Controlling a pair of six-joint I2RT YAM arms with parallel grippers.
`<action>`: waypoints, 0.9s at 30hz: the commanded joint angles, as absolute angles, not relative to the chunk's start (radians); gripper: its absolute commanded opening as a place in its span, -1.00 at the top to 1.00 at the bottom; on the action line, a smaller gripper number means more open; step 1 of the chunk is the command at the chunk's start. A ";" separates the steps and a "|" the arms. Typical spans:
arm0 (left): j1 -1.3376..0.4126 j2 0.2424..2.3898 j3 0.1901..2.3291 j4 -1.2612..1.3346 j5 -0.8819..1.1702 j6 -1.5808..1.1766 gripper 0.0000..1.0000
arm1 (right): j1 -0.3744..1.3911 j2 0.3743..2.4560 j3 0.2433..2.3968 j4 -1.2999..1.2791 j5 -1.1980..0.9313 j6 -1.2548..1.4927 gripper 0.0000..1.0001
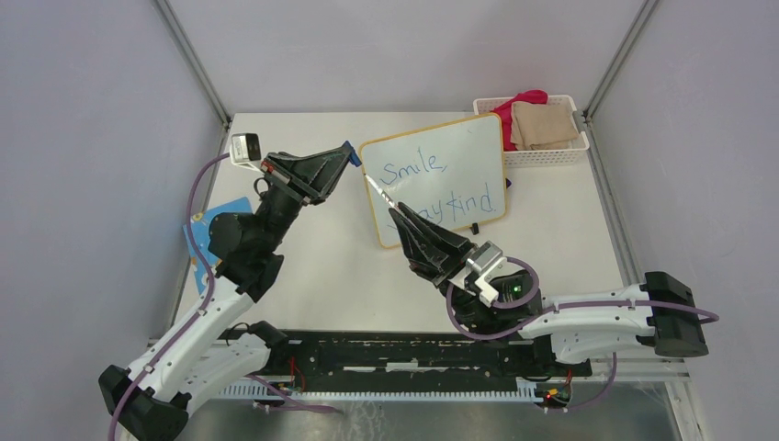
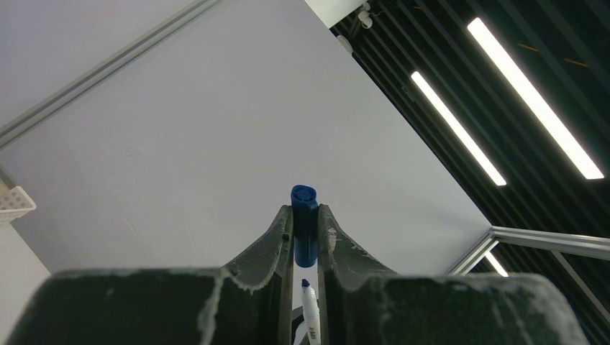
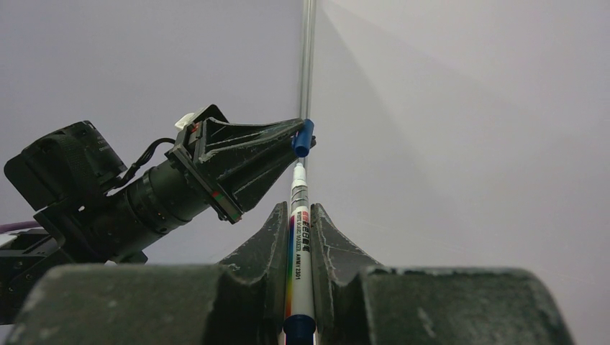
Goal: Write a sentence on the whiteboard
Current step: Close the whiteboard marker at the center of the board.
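Note:
The whiteboard [image 1: 459,147] with a yellow-orange frame lies at the back middle of the table. It bears the sentence [image 1: 415,170] in blue marker, "Smile," above "Stay kind"; my right gripper covers the start of the lower line. My right gripper [image 1: 393,213] is shut on a white marker [image 3: 299,237] whose tip points at my left gripper. My left gripper [image 1: 349,154] is shut on the blue marker cap [image 2: 304,223], also seen in the right wrist view [image 3: 303,139], just beyond the marker's tip [image 2: 306,284].
A white basket [image 1: 549,152] holding red and tan cloths stands at the back right, beside the whiteboard. A blue patterned card [image 1: 204,230] lies at the left edge under the left arm. Grey enclosure walls stand on all sides.

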State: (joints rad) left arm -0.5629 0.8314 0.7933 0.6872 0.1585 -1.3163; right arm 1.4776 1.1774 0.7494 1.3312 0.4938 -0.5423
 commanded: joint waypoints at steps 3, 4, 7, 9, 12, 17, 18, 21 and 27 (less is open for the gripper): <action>-0.570 0.822 0.805 0.737 0.152 -1.330 0.97 | 1.474 1.170 0.785 1.376 0.488 -0.524 1.00; -0.571 0.822 0.806 0.737 0.152 -1.331 0.97 | 1.474 1.171 0.785 1.376 0.488 -0.524 1.00; -0.571 0.821 0.807 0.737 0.151 -1.328 0.96 | 1.474 1.170 0.787 1.375 0.488 -0.525 1.00; -0.572 0.821 0.807 0.737 0.152 -1.327 0.96 | 1.474 1.172 0.791 1.375 0.487 -0.526 1.00; -0.573 0.823 0.807 0.736 0.158 -1.327 0.96 | 1.474 1.178 0.799 1.375 0.486 -0.532 1.00; -0.574 0.814 0.801 0.738 0.158 -1.326 0.97 | 1.474 1.183 0.805 1.375 0.486 -0.534 1.00; -0.574 0.814 0.800 0.737 0.158 -1.327 0.96 | 1.474 1.184 0.805 1.376 0.486 -0.534 1.00; -0.575 0.812 0.798 0.737 0.160 -1.326 0.97 | 1.475 1.187 0.810 1.376 0.487 -0.533 1.00; -0.577 0.811 0.795 0.737 0.162 -1.328 0.96 | 1.474 1.196 0.818 1.368 0.492 -0.537 1.00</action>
State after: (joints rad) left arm -0.5713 0.8265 0.7933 0.6872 0.1593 -1.3163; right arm 1.4769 1.1915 0.7692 1.3304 0.4934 -0.5388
